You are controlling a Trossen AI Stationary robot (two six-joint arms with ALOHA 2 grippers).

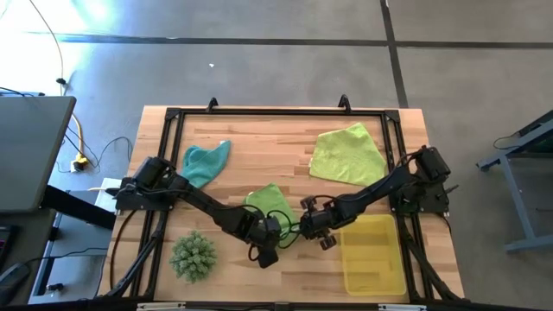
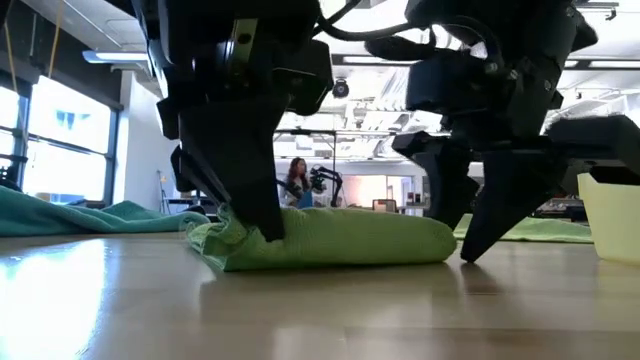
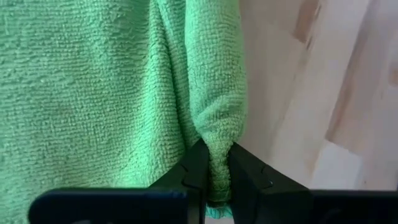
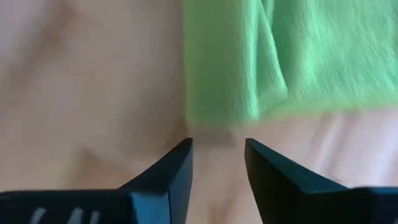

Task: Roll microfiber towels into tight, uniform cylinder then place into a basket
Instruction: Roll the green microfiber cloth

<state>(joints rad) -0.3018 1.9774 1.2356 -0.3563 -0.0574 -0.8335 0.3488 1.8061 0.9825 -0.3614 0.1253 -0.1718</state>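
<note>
Near the front middle of the wooden table (image 1: 259, 147), the bright green towel (image 2: 340, 238) lay bunched into a low, loosely rolled shape. The left gripper (image 3: 214, 180) was clenched on one end of it, a narrow fold of the cloth pinched between its dark fingertips (image 3: 196, 165). Seen level with the tabletop, that gripper pressed down on the end of the roll nearest the teal towel.

The right gripper (image 4: 217, 155) stood just beside the other end of the roll. Its fingers (image 4: 177, 165) were parted with only bare wood between them, holding nothing, and the edge of the green cloth lay just ahead of their tips. From overhead the two grippers faced each other across the towel, close together.

The teal towel (image 1: 206, 162) lay loose and crumpled toward the back left of the table, beside the left arm. The pale yellow-green towel (image 1: 347, 155) was spread flat at the back right, near the right arm. The yellow basket (image 1: 373, 255) sat at the front right corner, near the right gripper and apart from the roll. A spiky green ball (image 1: 193, 256) sat at the front left. Far back in the room a person (image 2: 297, 180) was visible.
</note>
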